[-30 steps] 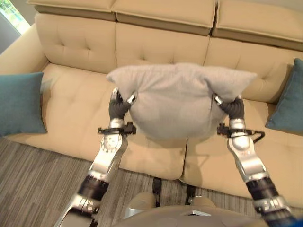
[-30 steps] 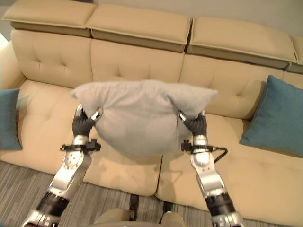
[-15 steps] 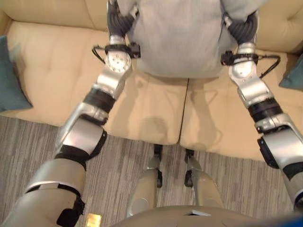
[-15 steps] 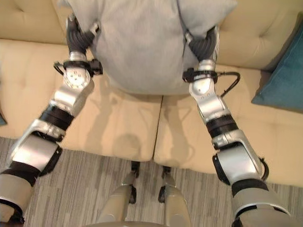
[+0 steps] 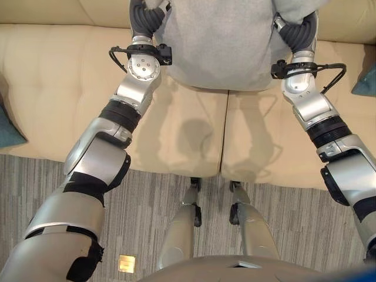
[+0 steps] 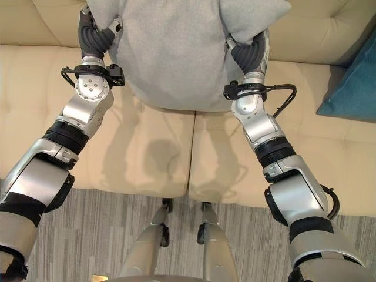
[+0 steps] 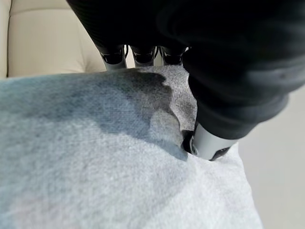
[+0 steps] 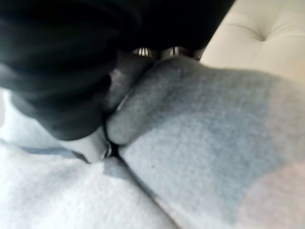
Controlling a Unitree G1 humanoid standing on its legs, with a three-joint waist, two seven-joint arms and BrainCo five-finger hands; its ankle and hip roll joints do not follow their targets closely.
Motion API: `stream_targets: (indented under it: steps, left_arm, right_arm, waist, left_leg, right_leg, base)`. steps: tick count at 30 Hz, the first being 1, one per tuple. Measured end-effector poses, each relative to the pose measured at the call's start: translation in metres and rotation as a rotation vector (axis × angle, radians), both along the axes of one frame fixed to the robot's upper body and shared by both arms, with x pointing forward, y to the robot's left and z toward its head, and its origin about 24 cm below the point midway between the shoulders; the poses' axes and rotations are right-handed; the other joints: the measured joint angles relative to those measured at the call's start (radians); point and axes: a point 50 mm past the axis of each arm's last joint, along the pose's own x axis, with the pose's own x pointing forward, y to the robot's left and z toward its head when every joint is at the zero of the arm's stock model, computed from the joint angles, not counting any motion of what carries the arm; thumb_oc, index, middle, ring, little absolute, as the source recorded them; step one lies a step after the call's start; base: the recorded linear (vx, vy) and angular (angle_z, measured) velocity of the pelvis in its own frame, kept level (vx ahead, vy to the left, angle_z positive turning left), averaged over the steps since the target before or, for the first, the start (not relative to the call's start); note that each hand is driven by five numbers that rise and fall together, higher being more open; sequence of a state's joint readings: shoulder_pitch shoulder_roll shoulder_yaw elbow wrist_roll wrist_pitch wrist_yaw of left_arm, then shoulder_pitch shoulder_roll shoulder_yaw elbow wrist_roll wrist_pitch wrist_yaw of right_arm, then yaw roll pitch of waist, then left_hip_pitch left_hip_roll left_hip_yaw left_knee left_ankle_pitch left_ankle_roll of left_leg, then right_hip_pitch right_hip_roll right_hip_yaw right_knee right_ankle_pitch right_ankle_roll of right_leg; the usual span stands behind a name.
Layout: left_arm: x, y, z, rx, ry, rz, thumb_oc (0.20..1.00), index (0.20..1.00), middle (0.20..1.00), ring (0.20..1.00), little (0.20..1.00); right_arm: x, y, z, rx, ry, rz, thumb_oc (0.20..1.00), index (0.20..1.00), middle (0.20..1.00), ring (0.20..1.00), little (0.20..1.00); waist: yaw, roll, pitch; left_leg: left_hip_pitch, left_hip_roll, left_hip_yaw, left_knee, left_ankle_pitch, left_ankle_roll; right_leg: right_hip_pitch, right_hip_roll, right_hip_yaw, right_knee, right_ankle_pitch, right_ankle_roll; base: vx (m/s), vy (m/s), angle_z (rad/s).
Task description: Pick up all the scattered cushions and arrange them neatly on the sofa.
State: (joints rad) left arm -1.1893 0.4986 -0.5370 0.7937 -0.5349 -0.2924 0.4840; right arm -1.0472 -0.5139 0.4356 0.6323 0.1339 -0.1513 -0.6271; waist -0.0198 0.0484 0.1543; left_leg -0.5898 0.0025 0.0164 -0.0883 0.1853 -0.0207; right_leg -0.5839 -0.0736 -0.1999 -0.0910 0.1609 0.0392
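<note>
Over the cream tufted leather sofa (image 6: 147, 153), the left robot hand (image 5: 147, 14) and right robot hand (image 6: 249, 53) each pinch an upper corner of the soft grey fabric cushion (image 6: 176, 53), apparently to hang it square for its backrest spot, beside a teal cushion (image 6: 352, 88).

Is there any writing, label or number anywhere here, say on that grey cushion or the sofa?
None can be read.
Grey cushion: plain fabric, no label showing.
Beige sofa: no tag or print.
Teal cushion: plain.
Small yellowish square on the floor: too small to tell whether it bears any text.
</note>
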Motion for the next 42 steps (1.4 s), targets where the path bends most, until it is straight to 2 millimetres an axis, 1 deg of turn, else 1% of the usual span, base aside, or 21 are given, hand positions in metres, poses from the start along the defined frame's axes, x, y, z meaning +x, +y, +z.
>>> stream_targets:
  steps: [1, 2, 6, 9, 12, 15, 17, 19, 20, 22, 23, 24, 25, 27, 28, 29, 31, 33, 37, 39, 42]
  left_arm:
    - [0.003, 0.001, -0.001, 0.019, 0.012, 0.005, 1.000, 1.000, 1.000, 1.000, 1.000]
    - [0.006, 0.001, -0.001, 0.049, 0.029, 0.012, 1.000, 1.000, 1.000, 1.000, 1.000]
    - [0.008, 0.041, 0.025, 0.215, 0.041, 0.138, 1.000, 1.000, 1.000, 1.000, 1.000]
    - [0.000, 0.076, 0.030, 0.239, 0.037, 0.230, 1.000, 1.000, 1.000, 1.000, 1.000]
    - [-0.003, 0.094, 0.024, 0.208, 0.061, 0.273, 1.000, 1.000, 1.000, 1.000, 1.000]
    - [-0.006, 0.109, 0.002, 0.146, 0.104, 0.292, 1.000, 1.000, 1.000, 1.000, 1.000]
    - [-0.012, 0.114, -0.023, 0.106, 0.134, 0.275, 1.000, 1.000, 1.000, 1.000, 1.000]
    - [-0.024, 0.103, -0.054, 0.105, 0.150, 0.189, 1.000, 1.000, 1.000, 1.000, 1.000]
    - [-0.042, 0.093, -0.068, 0.048, 0.111, 0.111, 1.000, 1.000, 1.000, 1.000, 1.000]
    - [-0.082, 0.082, -0.117, -0.036, 0.138, 0.036, 1.000, 1.000, 1.000, 1.000, 1.000]
    - [-0.106, 0.081, -0.152, -0.092, 0.203, 0.046, 1.000, 1.000, 1.000, 1.000, 1.000]
    - [-0.122, 0.084, -0.186, -0.088, 0.326, 0.075, 1.000, 1.000, 1.000, 1.000, 1.000]
    - [-0.137, 0.091, -0.212, -0.046, 0.437, 0.109, 1.000, 1.000, 1.000, 1.000, 1.000]
    - [-0.164, 0.102, -0.237, 0.025, 0.542, 0.137, 1.000, 1.000, 1.000, 1.000, 1.000]
    - [-0.192, 0.112, -0.269, 0.039, 0.700, 0.175, 1.000, 1.000, 1.000, 1.000, 1.000]
    - [-0.200, 0.119, -0.290, 0.071, 0.815, 0.198, 1.000, 1.000, 1.000, 1.000, 1.000]
    - [-0.204, 0.117, -0.301, 0.099, 0.854, 0.183, 1.000, 1.000, 1.000, 1.000, 1.000]
    - [-0.256, 0.118, -0.371, 0.114, 1.245, 0.202, 1.000, 1.000, 1.000, 1.000, 1.000]
    - [-0.342, 0.096, -0.429, 0.004, 1.663, 0.220, 1.000, 1.000, 1.000, 1.000, 1.000]
    - [-0.380, 0.085, -0.441, -0.053, 1.840, 0.225, 1.000, 1.000, 1.000, 1.000, 1.000]
    - [-0.388, 0.092, -0.441, -0.073, 1.882, 0.263, 1.000, 1.000, 1.000, 1.000, 1.000]
  right_arm:
    - [0.003, -0.004, -0.002, -0.013, 0.009, -0.013, 0.476, 0.476, 0.476, 0.476, 0.476]
    - [0.006, -0.005, 0.000, -0.033, 0.018, -0.016, 1.000, 1.000, 1.000, 1.000, 1.000]
    - [0.011, -0.025, 0.031, -0.246, 0.013, -0.104, 1.000, 1.000, 1.000, 1.000, 1.000]
    - [0.002, -0.063, 0.046, -0.339, -0.003, -0.229, 1.000, 1.000, 1.000, 1.000, 1.000]
    - [-0.003, -0.091, 0.050, -0.353, 0.017, -0.322, 1.000, 1.000, 1.000, 1.000, 1.000]
    - [-0.011, -0.122, 0.047, -0.325, 0.064, -0.413, 1.000, 1.000, 1.000, 1.000, 1.000]
    - [-0.017, -0.137, 0.031, -0.278, 0.098, -0.432, 1.000, 1.000, 1.000, 1.000, 1.000]
    - [-0.024, -0.139, 0.000, -0.268, 0.155, -0.392, 1.000, 1.000, 1.000, 1.000, 1.000]
    - [-0.038, -0.129, -0.019, -0.251, 0.139, -0.308, 1.000, 1.000, 1.000, 1.000, 1.000]
    - [-0.072, -0.122, -0.074, -0.212, 0.199, -0.218, 1.000, 1.000, 1.000, 1.000, 1.000]
    - [-0.090, -0.122, -0.116, -0.136, 0.286, -0.215, 1.000, 1.000, 1.000, 1.000, 1.000]
    - [-0.103, -0.125, -0.154, -0.129, 0.432, -0.227, 1.000, 1.000, 1.000, 1.000, 1.000]
    - [-0.114, -0.132, -0.185, -0.169, 0.571, -0.241, 1.000, 1.000, 1.000, 1.000, 1.000]
    - [-0.137, -0.132, -0.214, -0.170, 0.675, -0.242, 1.000, 1.000, 1.000, 1.000, 1.000]
    - [-0.160, -0.135, -0.242, -0.207, 0.810, -0.236, 1.000, 1.000, 1.000, 1.000, 1.000]
    - [-0.163, -0.140, -0.250, -0.229, 0.864, -0.241, 1.000, 1.000, 1.000, 1.000, 1.000]
    - [-0.162, -0.132, -0.259, -0.210, 0.879, -0.218, 1.000, 1.000, 1.000, 1.000, 1.000]
    - [-0.194, -0.124, -0.313, -0.216, 1.150, -0.167, 1.000, 1.000, 1.000, 1.000, 1.000]
    - [-0.228, -0.113, -0.355, -0.200, 1.375, -0.125, 1.000, 1.000, 1.000, 1.000, 1.000]
    - [-0.243, -0.109, -0.369, -0.198, 1.468, -0.104, 1.000, 1.000, 1.000, 1.000, 1.000]
    - [-0.256, -0.105, -0.380, -0.151, 1.532, -0.118, 1.000, 1.000, 1.000, 1.000, 1.000]
  waist:
    - [-0.003, 0.001, -0.001]
    - [-0.005, 0.003, -0.002]
    - [-0.016, 0.003, -0.002]
    - [-0.011, 0.003, -0.002]
    - [-0.005, 0.003, -0.002]
    - [-0.004, 0.003, -0.002]
    - [-0.010, 0.003, -0.003]
    - [-0.013, 0.002, -0.003]
    - [-0.017, 0.001, -0.003]
    - [-0.014, -0.008, 0.000]
    - [-0.010, -0.020, -0.002]
    - [-0.002, -0.032, -0.007]
    - [0.011, -0.027, -0.045]
    - [0.018, -0.038, -0.064]
    - [0.018, -0.047, -0.072]
    - [0.027, -0.052, -0.102]
    - [0.031, -0.053, -0.112]
    - [0.027, -0.046, -0.144]
    - [0.038, -0.044, -0.165]
    - [0.040, -0.053, -0.164]
    - [0.069, -0.061, -0.163]
  left_leg:
    - [-0.003, 0.000, 0.000, 0.000, 0.000, 0.000]
    - [-0.003, 0.000, 0.001, 0.001, 0.000, 0.000]
    - [-0.005, 0.000, 0.004, 0.002, 0.002, -0.003]
    - [-0.003, 0.001, 0.002, 0.002, 0.007, -0.010]
    - [0.008, 0.001, 0.001, 0.003, 0.007, -0.010]
    - [0.032, 0.002, -0.002, 0.003, 0.007, -0.010]
    - [0.053, 0.003, -0.005, 0.003, 0.007, -0.010]
    - [0.089, 0.003, -0.016, -0.001, 0.007, -0.010]
    - [0.109, 0.004, -0.024, -0.002, 0.002, -0.016]
    - [0.174, 0.004, -0.027, -0.002, -0.004, -0.024]
    - [0.231, 0.003, -0.026, -0.003, -0.010, -0.030]
    - [0.281, 0.003, -0.025, -0.004, -0.022, -0.040]
    - [0.296, 0.017, -0.025, -0.004, -0.075, -0.049]
    - [0.310, 0.024, -0.024, -0.004, -0.082, -0.036]
    - [0.362, 0.022, -0.023, -0.004, -0.086, -0.030]
    - [0.370, 0.022, -0.021, -0.009, -0.094, -0.019]
    - [0.370, 0.026, 0.000, -0.005, -0.094, -0.019]
    - [0.478, 0.025, 0.004, -0.009, -0.106, -0.008]
    - [0.508, 0.017, 0.003, -0.009, -0.114, -0.002]
    - [0.540, 0.015, 0.003, -0.009, -0.121, 0.000]
    - [0.569, 0.013, 0.003, -0.009, -0.128, 0.009]
  right_leg:
    - [-0.003, 0.000, 0.002, 0.000, 0.000, 0.000]
    - [-0.003, 0.000, 0.004, 0.000, 0.000, 0.000]
    - [-0.008, 0.001, 0.018, 0.000, 0.001, -0.001]
    - [-0.004, 0.002, 0.018, 0.000, 0.001, -0.002]
    - [0.007, 0.001, 0.018, 0.002, 0.002, -0.003]
    - [0.034, 0.003, 0.008, 0.004, 0.002, -0.003]
    - [0.060, 0.004, -0.003, 0.003, 0.002, -0.002]
    - [0.100, 0.004, -0.006, 0.002, -0.004, 0.004]
    - [0.123, 0.005, -0.008, 0.002, -0.013, 0.017]
    - [0.193, 0.004, -0.014, 0.001, -0.027, 0.018]
    - [0.251, 0.003, -0.014, 0.001, -0.039, 0.022]
    - [0.300, 0.002, -0.013, 0.001, -0.056, 0.020]
    - [0.313, 0.016, -0.013, 0.002, -0.075, 0.014]
    - [0.329, 0.021, -0.018, 0.003, -0.074, 0.016]
    - [0.382, 0.019, -0.020, 0.000, -0.077, 0.016]
    - [0.389, 0.017, -0.016, 0.001, -0.080, 0.012]
    - [0.390, 0.014, -0.021, 0.004, -0.073, 0.018]
    - [0.508, 0.013, -0.032, -0.001, -0.100, 0.018]
    - [0.538, 0.005, -0.036, -0.005, -0.104, 0.020]
    - [0.570, 0.003, -0.036, -0.006, -0.115, 0.023]
    - [0.598, 0.000, -0.037, -0.006, -0.118, 0.024]
  base:
    - [-0.03, -0.024, -0.03]
    - [-0.03, -0.029, -0.02]
    - [-0.03, -0.047, -0.05]
    - [-0.01, -0.036, 0.04]
    - [-0.01, -0.035, 0.01]
    - [0.00, -0.071, 0.05]
    - [0.01, -0.045, 0.11]
    - [0.04, -0.043, 0.13]
    - [0.08, -0.036, 0.11]
    - [0.07, -0.013, 0.13]
    - [0.05, 0.001, 0.09]
    - [0.07, 0.010, -0.01]
    - [0.08, 0.012, -0.03]
    - [0.05, 0.015, 0.00]
    - [0.03, 0.042, 0.01]
    - [0.04, 0.074, 0.02]
    - [0.02, 0.075, 0.05]
    - [0.02, 0.055, 0.12]
    - [0.05, 0.065, 0.04]
    - [0.04, 0.068, 0.04]
    - [0.04, 0.097, 0.00]
